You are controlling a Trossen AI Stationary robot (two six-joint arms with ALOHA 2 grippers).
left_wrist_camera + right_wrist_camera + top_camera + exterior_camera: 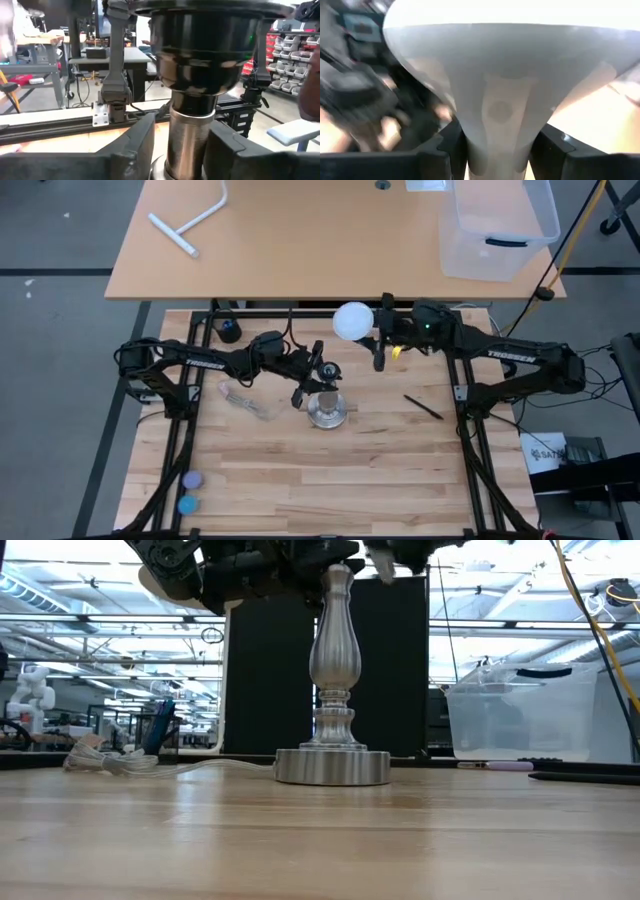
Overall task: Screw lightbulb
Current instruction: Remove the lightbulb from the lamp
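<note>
- My right gripper (497,150) clamps the lightbulb (495,80) by its pale tapering neck, a finger pressed on each side; the white globe (352,321) is up off the table near its far edge
- My left gripper (185,150) straddles the metal post (190,140) under its black top (197,55); jaws slightly apart, flanking the stem
- The post's round base (332,766) sits on the wooden table (400,470); a clear cord (250,402) lies beside it
</note>
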